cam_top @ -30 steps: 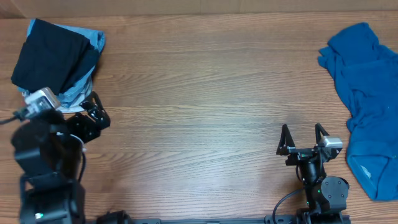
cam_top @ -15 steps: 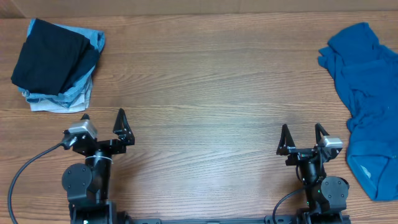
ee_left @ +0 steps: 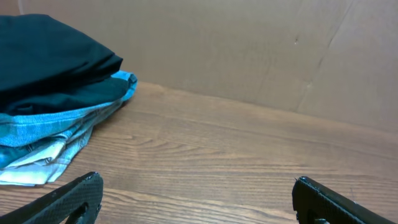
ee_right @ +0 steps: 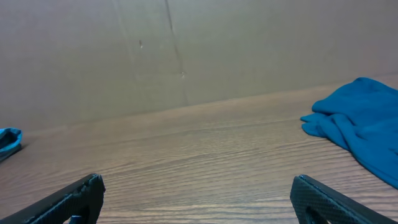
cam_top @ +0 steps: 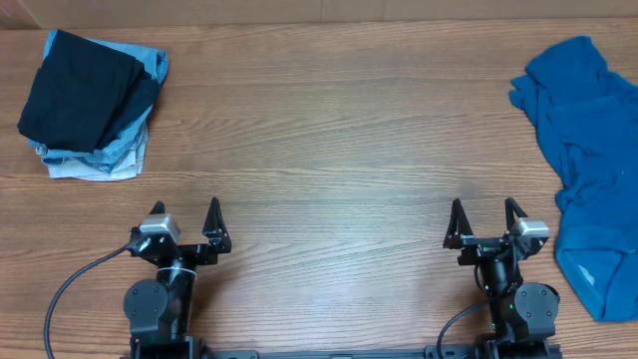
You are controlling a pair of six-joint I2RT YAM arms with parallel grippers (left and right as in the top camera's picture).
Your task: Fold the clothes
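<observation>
Clothes (cam_top: 583, 120) lie in two lots at opposite far corners of the worktop (cam_top: 339, 140): one folded stack (cam_top: 92, 105) at the left and one loose blue garment (cam_top: 588, 229) at the right, well apart from each other. In the stack a dark, near-black piece sits on top, squared off with soft rounded edges; under it show a bright blue layer and a pale, faded blue one, with a whitish edge at the very bottom, though how many pieces that makes I cannot tell. The blue garment is a single crumpled heap of matte, soft cloth, full of creases and folds, running off the right edge of the overhead view. Two arms stand at the near edge, one on each side. The left claw (cam_top: 184, 212) is spread wide and holds nothing; its two black fingers (ee_left: 68, 198) sit at the bottom corners of the left wrist view with bare wood between them. The right claw (cam_top: 483, 209) is likewise wide and empty, its fingers (ee_right: 68, 200) framing bare wood, with the blue garment off to its right. One black cable (cam_top: 70, 294) curves away from the camera on the left claw. The worktop is brown with a long straight wood grain. Behind it stands a plain brown cardboard wall (ee_left: 249, 56) with faint creases.
</observation>
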